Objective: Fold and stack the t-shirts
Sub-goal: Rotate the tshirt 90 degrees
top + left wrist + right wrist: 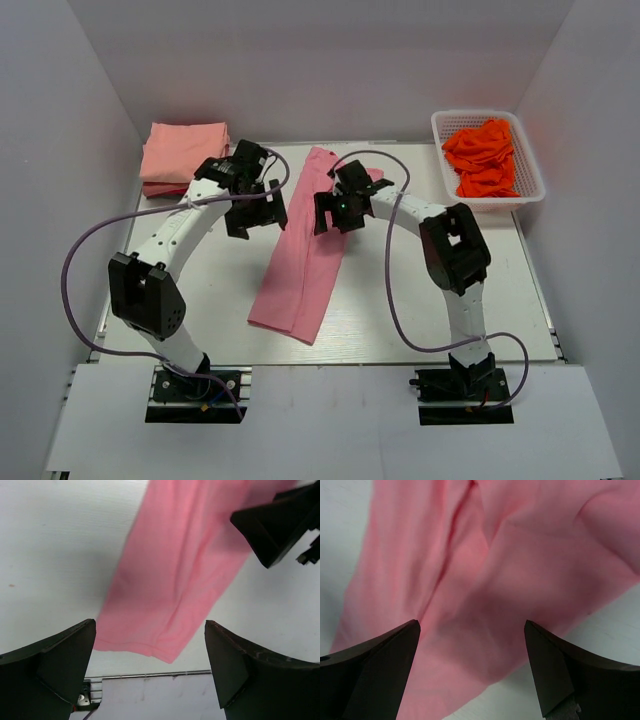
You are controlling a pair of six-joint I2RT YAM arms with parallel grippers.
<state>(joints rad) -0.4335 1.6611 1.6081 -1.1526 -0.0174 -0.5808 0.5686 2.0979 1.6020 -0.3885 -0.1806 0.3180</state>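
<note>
A rose-pink t-shirt (303,262) lies folded into a long narrow strip on the table, running from back centre to front centre; it also shows in the left wrist view (175,575) and fills the right wrist view (490,580). My left gripper (256,212) is open and empty, just left of the strip. My right gripper (336,214) is open and empty, over the strip's upper right edge. A folded stack of salmon-peach t-shirts (182,152) lies at the back left. Bright orange-red t-shirts (485,157) are heaped in the basket.
A white lattice plastic basket (528,160) stands at the back right. White walls close in the table on three sides. The table's near edge with a metal rail (150,675) shows below the shirt's hem.
</note>
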